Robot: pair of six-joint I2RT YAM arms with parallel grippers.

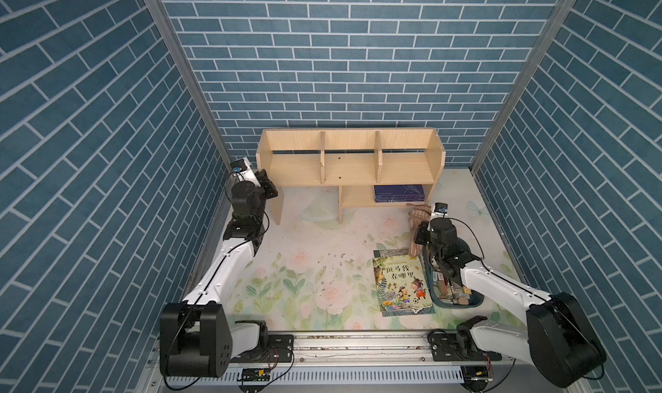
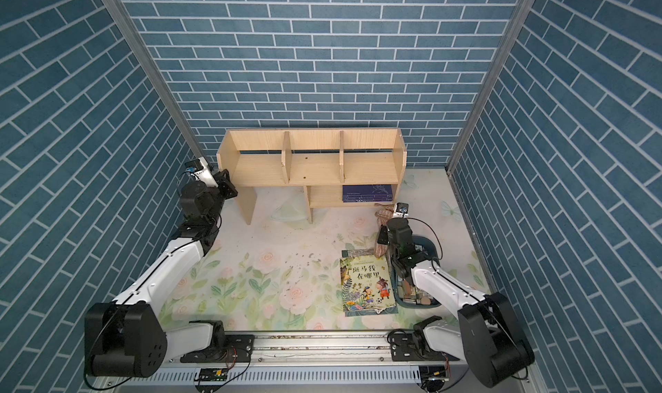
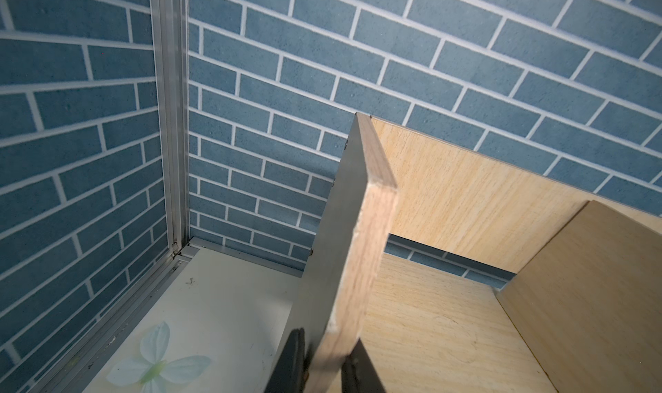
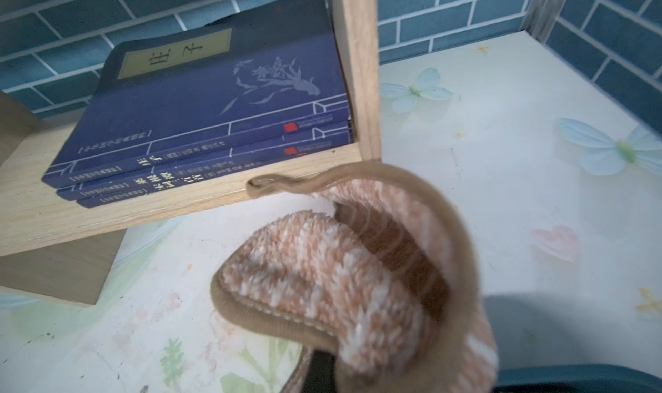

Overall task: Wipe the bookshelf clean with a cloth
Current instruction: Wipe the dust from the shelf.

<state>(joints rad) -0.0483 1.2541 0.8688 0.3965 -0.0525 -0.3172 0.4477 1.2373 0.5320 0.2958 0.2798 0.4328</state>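
- Picture book (image 1: 403, 285) lies flat near the counter's (image 1: 304, 208) near right corner, with a dark teal bin (image 1: 455, 306) of small items just beside it on the right.
- Crumbs (image 1: 336, 266) are scattered mid-counter.
- Right claw (image 1: 420, 234) is clamped tight on the cloth (image 4: 340, 283). The cloth hangs bunched over the counter's right side, just in front of the lower shelf's right end.
- Bookshelf (image 1: 349, 165) stands along the back edge, upper tier bare.
- Left claw (image 3: 324, 368) is nearly closed, pinching the front edge of the bookshelf's left side panel.
- Navy books (image 1: 399, 193) are stacked flat on the lower shelf.
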